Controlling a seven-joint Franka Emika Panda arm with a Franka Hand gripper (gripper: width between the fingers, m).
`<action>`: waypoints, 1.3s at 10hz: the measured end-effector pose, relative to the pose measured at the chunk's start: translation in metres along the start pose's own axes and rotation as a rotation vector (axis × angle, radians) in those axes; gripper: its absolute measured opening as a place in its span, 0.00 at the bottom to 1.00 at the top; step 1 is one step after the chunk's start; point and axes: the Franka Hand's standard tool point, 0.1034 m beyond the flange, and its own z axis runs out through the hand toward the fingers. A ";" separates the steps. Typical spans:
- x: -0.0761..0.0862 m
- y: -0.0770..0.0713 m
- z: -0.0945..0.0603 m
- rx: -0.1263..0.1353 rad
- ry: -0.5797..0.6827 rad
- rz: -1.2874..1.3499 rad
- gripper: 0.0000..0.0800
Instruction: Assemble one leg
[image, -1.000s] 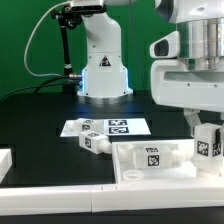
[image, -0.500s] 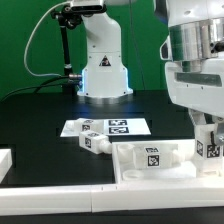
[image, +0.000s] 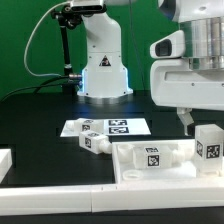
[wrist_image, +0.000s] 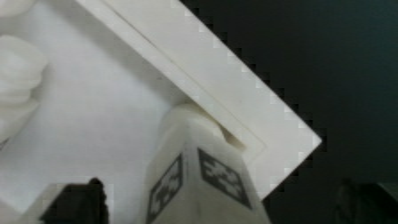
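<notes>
A leg (image: 208, 146), a chunky white peg with a black-and-white tag, stands upright at the right corner of the large white rimmed panel (image: 135, 168). My gripper (image: 203, 120) hangs just above it, with one finger (image: 186, 120) showing beside the leg's top. In the wrist view the leg (wrist_image: 199, 170) stands between my two dark fingertips (wrist_image: 79, 203) with a gap on each side, so the gripper (wrist_image: 222, 205) is open around it. The panel's rim (wrist_image: 214, 75) runs past the leg. A second leg (image: 94, 142) lies on the black table.
The marker board (image: 110, 126) lies flat behind the second leg. The robot's white base (image: 103, 72) stands at the back. Another white part (image: 5, 160) shows at the exterior view's left edge. The tag in the panel is on another leg lying there.
Half a second ago the gripper was in about the same place, around the leg. It has opened. The leg stays upright on the panel corner.
</notes>
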 end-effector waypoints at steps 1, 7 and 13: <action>0.000 0.001 0.000 -0.001 0.001 -0.057 0.81; 0.001 -0.001 0.006 -0.051 0.024 -0.452 0.65; 0.001 0.002 0.009 -0.014 0.019 0.271 0.36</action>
